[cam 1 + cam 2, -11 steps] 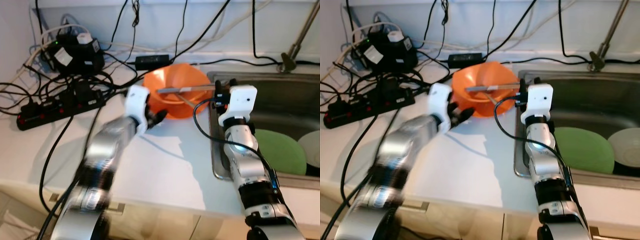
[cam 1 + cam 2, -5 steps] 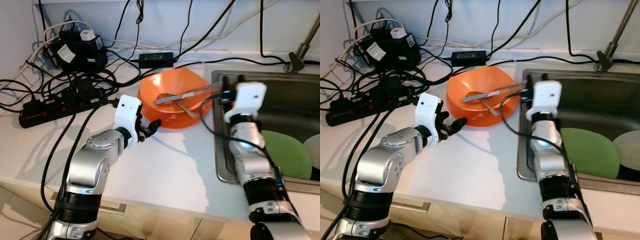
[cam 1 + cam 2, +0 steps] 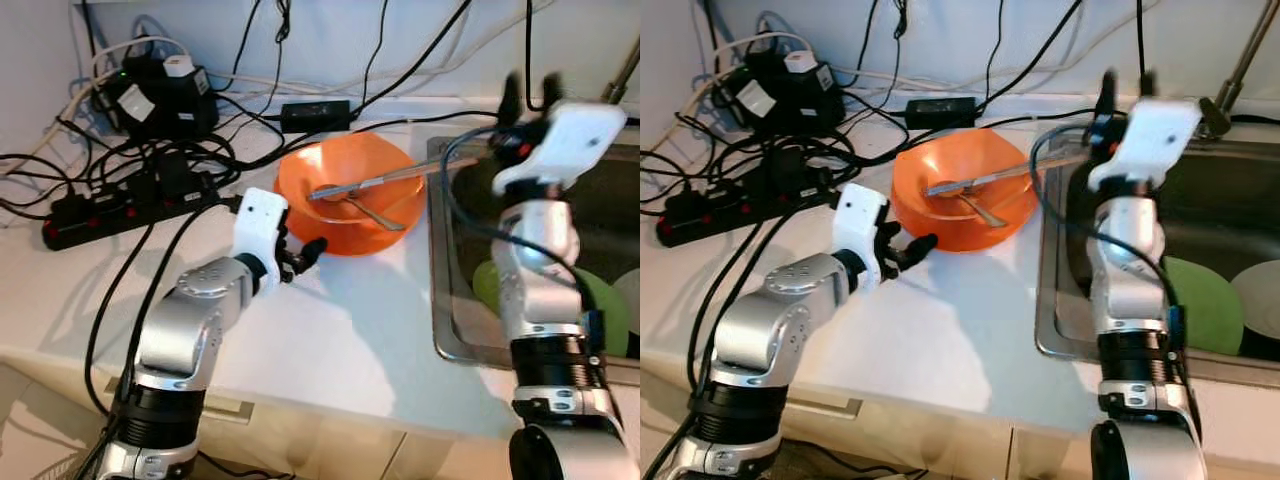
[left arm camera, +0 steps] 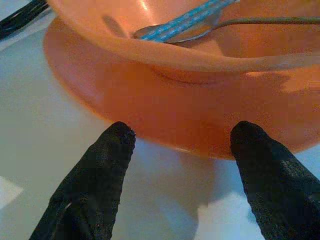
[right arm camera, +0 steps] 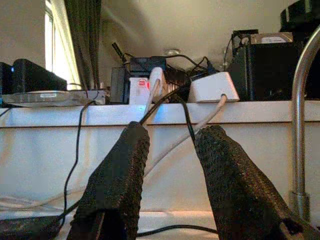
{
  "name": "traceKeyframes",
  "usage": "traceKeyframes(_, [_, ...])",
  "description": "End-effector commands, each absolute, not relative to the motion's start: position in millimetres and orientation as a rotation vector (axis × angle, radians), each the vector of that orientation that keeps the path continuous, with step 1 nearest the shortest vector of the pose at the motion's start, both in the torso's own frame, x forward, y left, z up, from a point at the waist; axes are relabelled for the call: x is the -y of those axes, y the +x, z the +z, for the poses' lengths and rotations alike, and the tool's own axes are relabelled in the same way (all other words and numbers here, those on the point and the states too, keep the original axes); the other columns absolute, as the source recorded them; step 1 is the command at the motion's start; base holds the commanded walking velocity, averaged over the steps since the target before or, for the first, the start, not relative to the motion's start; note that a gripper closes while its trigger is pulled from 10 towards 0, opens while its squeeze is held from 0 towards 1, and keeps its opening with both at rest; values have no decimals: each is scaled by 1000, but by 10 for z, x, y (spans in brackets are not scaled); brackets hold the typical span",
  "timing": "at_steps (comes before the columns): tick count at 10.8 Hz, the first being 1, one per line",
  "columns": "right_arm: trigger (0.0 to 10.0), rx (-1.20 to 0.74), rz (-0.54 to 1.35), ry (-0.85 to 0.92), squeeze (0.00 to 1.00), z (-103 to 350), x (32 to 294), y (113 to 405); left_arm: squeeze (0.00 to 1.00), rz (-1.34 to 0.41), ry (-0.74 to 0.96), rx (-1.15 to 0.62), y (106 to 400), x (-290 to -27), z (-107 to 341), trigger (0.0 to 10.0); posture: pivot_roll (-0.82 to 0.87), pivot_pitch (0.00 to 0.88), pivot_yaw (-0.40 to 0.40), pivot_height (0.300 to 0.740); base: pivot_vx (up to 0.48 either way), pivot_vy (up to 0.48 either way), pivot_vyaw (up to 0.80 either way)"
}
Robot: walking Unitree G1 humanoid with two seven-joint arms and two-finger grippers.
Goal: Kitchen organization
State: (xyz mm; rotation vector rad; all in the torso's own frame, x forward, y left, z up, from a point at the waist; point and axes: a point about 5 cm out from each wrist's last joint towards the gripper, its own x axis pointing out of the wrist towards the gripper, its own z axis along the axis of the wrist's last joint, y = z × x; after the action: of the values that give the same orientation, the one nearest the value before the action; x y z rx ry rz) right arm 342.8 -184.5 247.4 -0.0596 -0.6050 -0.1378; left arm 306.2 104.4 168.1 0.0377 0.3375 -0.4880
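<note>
The right gripper [image 3: 522, 92] has risen, fingers parted; left gripper [image 4: 180, 150] fingers spread just before the orange bowl [image 4: 200, 115].

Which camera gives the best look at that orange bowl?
The left eye view: the whole orange bowl shows on the counter, cutlery inside. The right eye view matches it. The left wrist view catches its near side past the open left hand.
</note>
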Motion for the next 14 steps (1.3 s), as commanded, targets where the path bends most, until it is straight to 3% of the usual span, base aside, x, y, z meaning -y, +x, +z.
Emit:
traceKeyframes(1, [10000,620,-175,-75,0,2538,1935,3401,0,-485,43,-414,3056,-1035,1540,10000,83,0,94,740,0,0,0])
traceKeyframes(3, [10000,522,-255,-140,0,2321,2166,3374,0,-508,35,-388,3080,-972,1588,10000,76,0,95,740,0,0,0])
traceKeyframes(11, [10000,252,-382,-255,0,1719,2656,3210,0,-513,34,-292,3189,-932,1749,10000,54,0,102,740,0,0,0])
traceKeyframes(14, [10000,240,-367,-233,0,1710,2651,3129,0,-511,19,-214,3229,-924,1881,10000,50,0,103,740,0,0,0])
